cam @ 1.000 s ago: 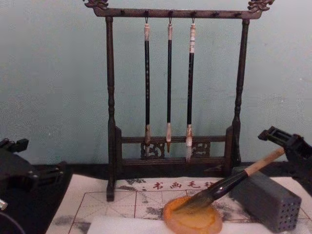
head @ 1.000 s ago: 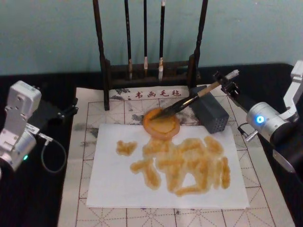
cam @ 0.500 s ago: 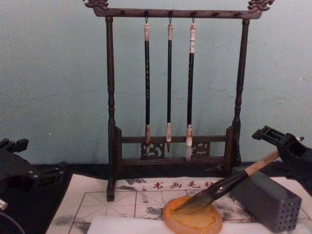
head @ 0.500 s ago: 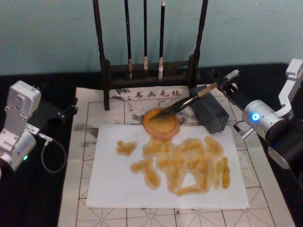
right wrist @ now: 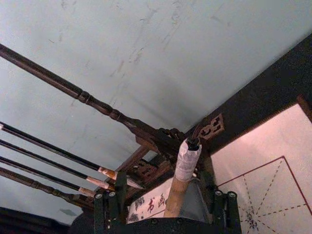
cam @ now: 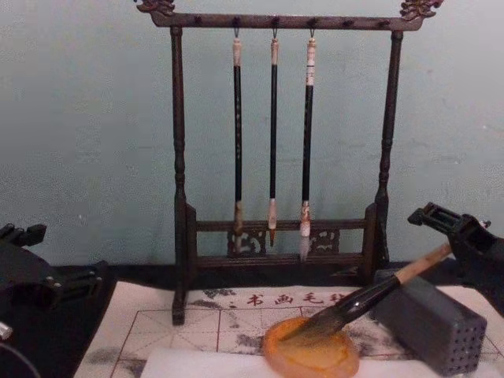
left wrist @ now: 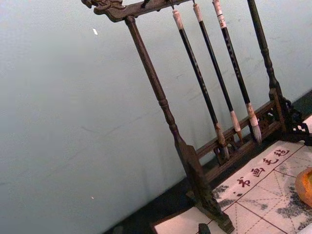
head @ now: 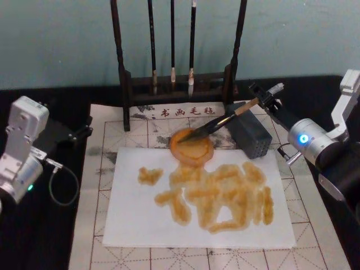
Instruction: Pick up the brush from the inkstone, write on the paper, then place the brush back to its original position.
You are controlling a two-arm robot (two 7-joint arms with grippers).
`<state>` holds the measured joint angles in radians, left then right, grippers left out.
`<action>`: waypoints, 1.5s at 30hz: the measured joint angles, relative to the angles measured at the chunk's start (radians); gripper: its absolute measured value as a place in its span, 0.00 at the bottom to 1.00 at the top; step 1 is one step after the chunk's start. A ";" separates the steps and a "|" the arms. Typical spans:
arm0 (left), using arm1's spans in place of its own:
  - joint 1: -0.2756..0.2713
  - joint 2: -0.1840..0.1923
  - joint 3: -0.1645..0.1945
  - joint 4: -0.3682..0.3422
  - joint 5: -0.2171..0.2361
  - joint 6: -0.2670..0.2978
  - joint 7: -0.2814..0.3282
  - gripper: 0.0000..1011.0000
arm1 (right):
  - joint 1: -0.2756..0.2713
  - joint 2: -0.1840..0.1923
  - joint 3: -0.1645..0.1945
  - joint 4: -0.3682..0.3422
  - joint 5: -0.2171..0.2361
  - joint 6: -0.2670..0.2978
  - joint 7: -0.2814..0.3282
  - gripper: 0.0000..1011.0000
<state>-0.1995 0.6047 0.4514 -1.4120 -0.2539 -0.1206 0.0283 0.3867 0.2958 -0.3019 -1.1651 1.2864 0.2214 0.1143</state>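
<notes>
One thick brush (head: pixel 228 116), tan wooden handle above a glossy black collar, lies slanted. Its dark pointed bristles rest in the one round, translucent orange inkstone (head: pixel 192 149), and its shaft is propped on a single grey block (head: pixel 250 138) pitted with small holes. We see the right gripper (head: pixel 262 99) at the white-capped end, its fingers (right wrist: pixel 111 204) spread either side of the handle with a gap on both, gripping nothing. One white paper (head: pixel 135 208), its far edge under the dish, carries blotchy orange-brown strokes and lies on a gridded mat (head: pixel 101 140). Three thin brushes (head: pixel 172 39) hang from one dark turned-wood rack (head: pixel 121 73). The left gripper (head: pixel 79 133) sits parked at the mat's left edge; it is open and empty.
</notes>
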 joint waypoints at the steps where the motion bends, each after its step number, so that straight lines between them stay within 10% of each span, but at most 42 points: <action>1: 0.000 0.000 0.000 0.000 0.000 0.000 0.000 0.99 | 0.000 0.000 0.000 0.000 0.000 0.000 0.000 0.96; 28: 0.000 0.000 0.000 0.000 0.000 0.000 0.000 0.99 | -0.001 -0.001 0.002 -0.001 -0.002 0.002 0.000 0.19; 45: 0.000 0.000 0.000 0.000 0.000 0.000 0.000 0.99 | 0.001 0.009 -0.009 -0.008 0.002 -0.002 0.005 0.18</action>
<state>-0.1996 0.6047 0.4514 -1.4120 -0.2539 -0.1206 0.0283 0.3882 0.3045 -0.3105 -1.1727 1.2888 0.2199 0.1198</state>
